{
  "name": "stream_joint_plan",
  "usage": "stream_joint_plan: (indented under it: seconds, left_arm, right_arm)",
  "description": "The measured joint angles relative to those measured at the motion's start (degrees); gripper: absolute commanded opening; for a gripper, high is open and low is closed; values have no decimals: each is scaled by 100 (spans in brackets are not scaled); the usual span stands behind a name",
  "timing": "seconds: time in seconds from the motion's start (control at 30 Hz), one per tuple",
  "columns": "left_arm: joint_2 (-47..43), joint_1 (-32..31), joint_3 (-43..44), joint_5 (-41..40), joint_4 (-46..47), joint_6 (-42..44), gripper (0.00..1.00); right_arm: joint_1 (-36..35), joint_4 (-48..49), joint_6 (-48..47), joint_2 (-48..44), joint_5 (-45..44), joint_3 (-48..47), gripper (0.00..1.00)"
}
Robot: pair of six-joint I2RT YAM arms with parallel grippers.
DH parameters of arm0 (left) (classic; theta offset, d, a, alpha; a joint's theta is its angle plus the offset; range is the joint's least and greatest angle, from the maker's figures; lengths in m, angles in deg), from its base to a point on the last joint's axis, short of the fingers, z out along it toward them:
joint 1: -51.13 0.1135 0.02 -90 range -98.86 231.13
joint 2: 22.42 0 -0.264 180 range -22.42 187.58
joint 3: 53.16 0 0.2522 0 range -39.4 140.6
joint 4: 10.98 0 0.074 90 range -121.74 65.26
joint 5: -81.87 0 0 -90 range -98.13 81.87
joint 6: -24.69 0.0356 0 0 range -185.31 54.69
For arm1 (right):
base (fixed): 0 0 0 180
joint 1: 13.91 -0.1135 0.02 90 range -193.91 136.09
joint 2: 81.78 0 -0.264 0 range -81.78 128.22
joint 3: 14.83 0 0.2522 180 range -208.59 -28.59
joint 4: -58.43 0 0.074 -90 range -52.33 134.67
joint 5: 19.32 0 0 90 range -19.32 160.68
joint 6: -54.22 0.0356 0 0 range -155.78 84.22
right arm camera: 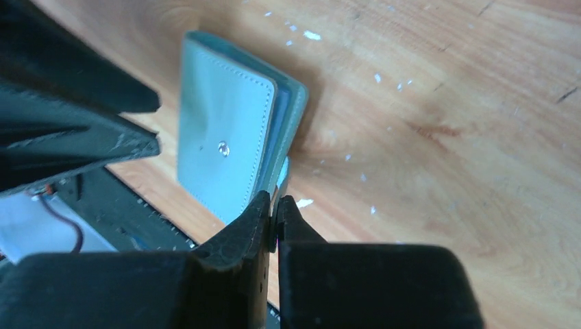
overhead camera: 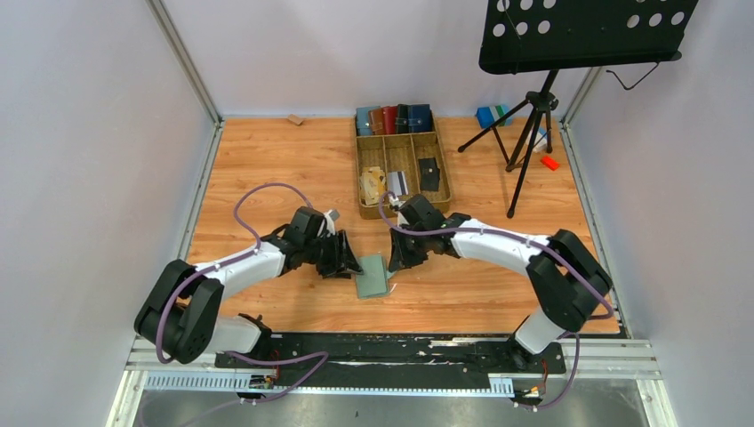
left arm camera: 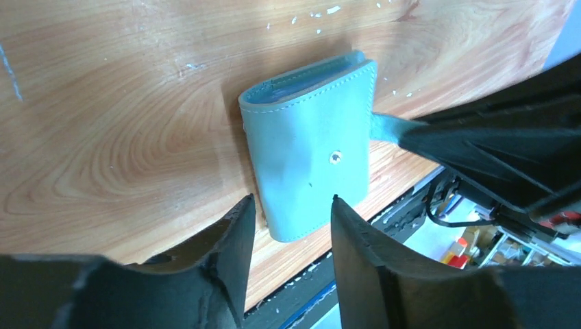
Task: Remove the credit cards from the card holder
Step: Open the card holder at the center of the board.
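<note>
Card holder: a small sage-green folded leather-like card holder [overhead camera: 371, 277] lies flat and shut on the light brown wooden table [overhead camera: 267, 178], near the front edge, between the two grippers.
Left gripper: the black left gripper [overhead camera: 348, 261] sits just beside the holder's left side. Its fingers are partly apart and hold nothing.
Right gripper: the black right gripper [overhead camera: 397, 260] sits at the holder's right side. Its fingers are pinched tight on the holder's little green snap tab [left arm camera: 389, 127].
Top view only: a wooden tray with slots [overhead camera: 357, 169] stands farther back, well apart from the holder. A row of blue, brown and dark wallets [overhead camera: 394, 118] stands in its back slot. A tan paper wad [overhead camera: 372, 185] and a flat black card [overhead camera: 429, 173] lie in the front slots. A black music stand [overhead camera: 578, 31] is at the far right.
Left wrist view only: the holder's near edge lies between the two left fingers [left arm camera: 236, 233]. I cannot tell if they touch it. The tab sticks out sideways into the right fingers. A small round metal stud [left arm camera: 335, 157] sits on the cover.
Right wrist view only: the right fingers meet with no gap, right at the holder's corner.
Credit cards: thin layers at the holder's open edge may be the credit cards [right arm camera: 281, 115], but they are too thin to be sure.
</note>
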Motion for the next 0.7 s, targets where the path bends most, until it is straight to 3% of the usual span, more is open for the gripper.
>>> stream_joint_plan:
  seconds: [0.07, 0.13, 0.37, 0.7]
  left_arm:
    - [0, -2, 164, -74, -278, 195, 91]
    - [-2, -11, 251, -101, -431, 393, 99]
    - [-402, -122, 236, -20, -651, 514, 100]
    - [-616, -232, 234, 378, -101, 319, 100]
  right_arm:
    - [0, 0, 92, -315, 87, 101, 0]
    - [0, 28, 188, -608, 149, 170, 0]
    - [0, 289, 555, -1084, 350, 367, 0]
    - [0, 214, 538, -1084, 586, 378, 0]
